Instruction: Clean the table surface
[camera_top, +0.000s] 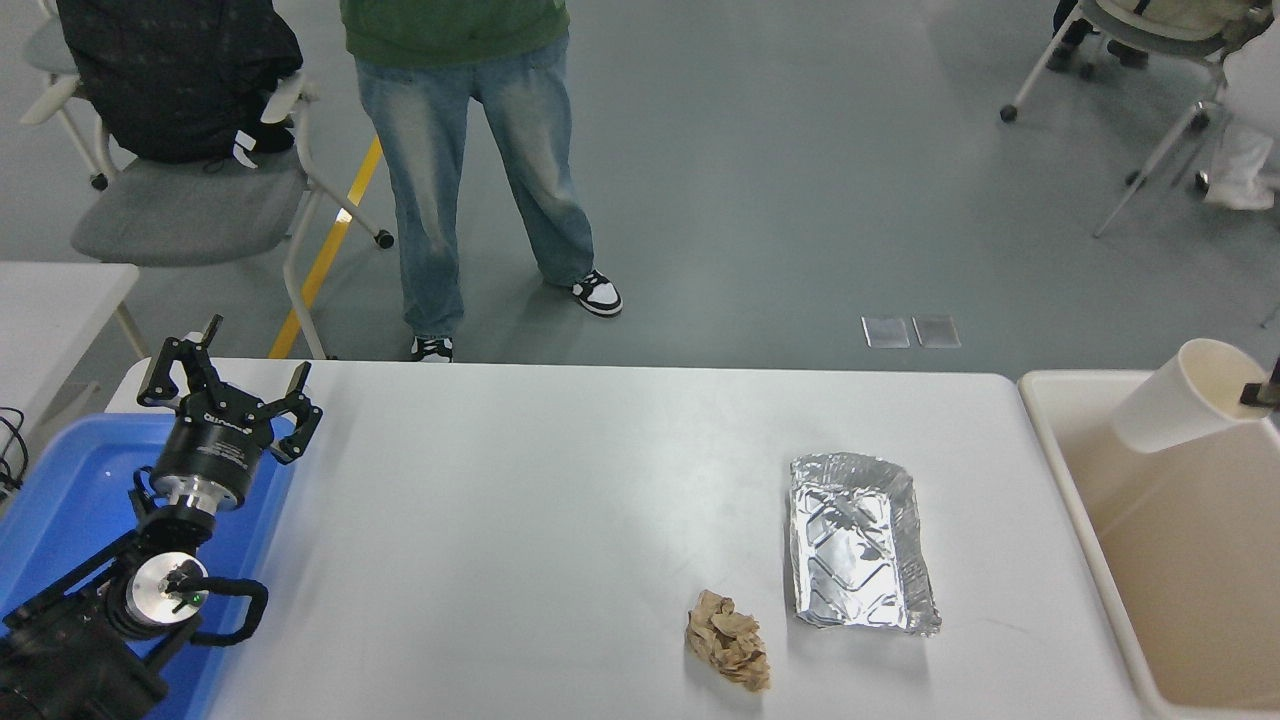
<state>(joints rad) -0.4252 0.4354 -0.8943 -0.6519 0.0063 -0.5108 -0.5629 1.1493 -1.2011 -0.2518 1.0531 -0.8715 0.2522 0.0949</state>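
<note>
At the right edge of the frame the right end effector (1262, 392), barely in view, pinches the rim of a paper cup (1180, 410) tilted over the beige bin (1090, 520). Released too near the bin's near wall, the cup could bounce back onto the table (500, 520) (where foil tray (860, 545) and crumpled paper (727, 640) wait). The left end effector (228, 385) sits parked, fingers spread, lower left.

There is just one camera, the head view. It sits high up on the robot's side and looks forward and down over the white table (520, 520). The near edge runs off the bottom of the picture. The grey floor (760, 180) past the far edge fills the top, so the camera is not close
</note>
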